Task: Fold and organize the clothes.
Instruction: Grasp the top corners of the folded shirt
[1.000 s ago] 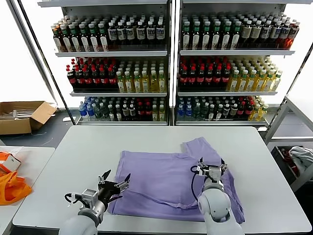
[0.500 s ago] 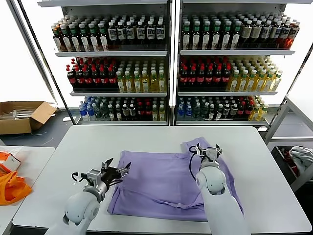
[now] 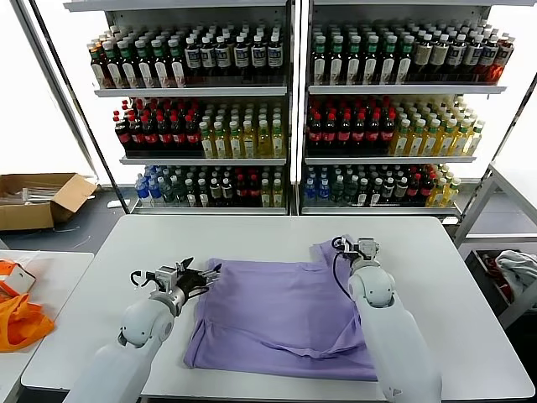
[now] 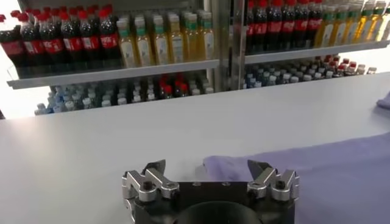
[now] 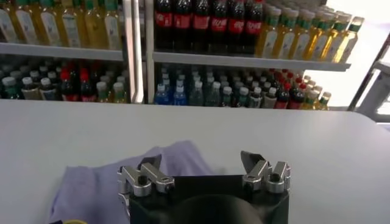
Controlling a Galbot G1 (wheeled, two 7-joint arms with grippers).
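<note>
The lavender T-shirt lies spread on the white table, one sleeve poking out at its far right corner. My left gripper hovers at the shirt's far left corner, open, with nothing between its fingers; in the left wrist view that gripper has the shirt's corner just ahead. At the far right sleeve my right gripper stands open and empty. In the right wrist view, that gripper has the sleeve under it. No printed graphic shows.
Shelves of bottled drinks stand behind the table. An orange bag lies on a side table at the left, a cardboard box on the floor beyond. A grey-white cloth bundle sits at the right.
Both arms have reached forward over the shirt, from about the middle of its sides to its far corners. Both grippers stayed open. The shirt's right side looks smoother.
</note>
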